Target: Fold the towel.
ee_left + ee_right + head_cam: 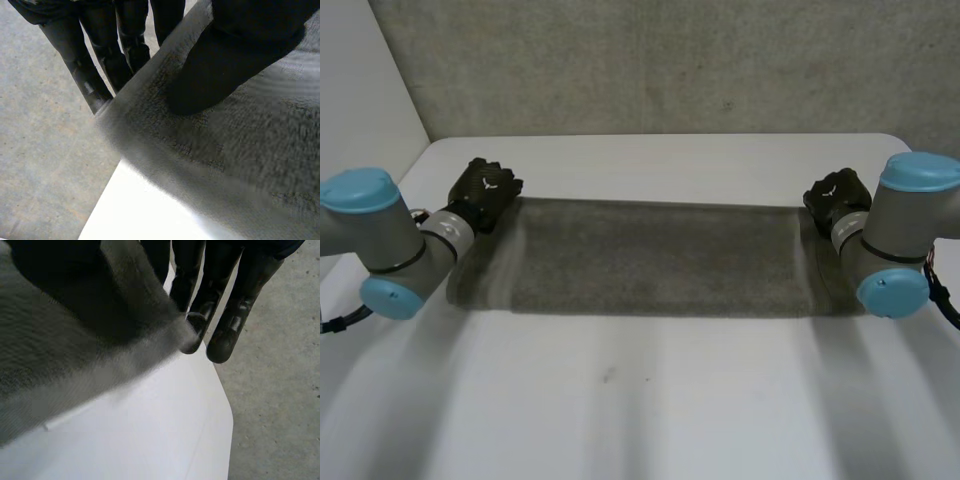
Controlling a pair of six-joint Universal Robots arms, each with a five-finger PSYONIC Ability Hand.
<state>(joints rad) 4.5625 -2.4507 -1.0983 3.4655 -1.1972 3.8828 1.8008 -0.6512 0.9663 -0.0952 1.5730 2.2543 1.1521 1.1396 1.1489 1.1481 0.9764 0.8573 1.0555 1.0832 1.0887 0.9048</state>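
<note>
Across the far half of the white table (650, 400), the grey towel (655, 258) stretches wide between the two hands. The left hand (485, 192) pinches its far left corner, thumb on top and fingers (90, 75) under the cloth. The right hand (835, 197) clamps the far right corner likewise, its fingers (225, 325) beneath.

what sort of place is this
Probably a robot lab or test bench: a white table, a rough grey floor behind it, and a left hand and right hand each pinching a far corner of a grey towel.
</note>
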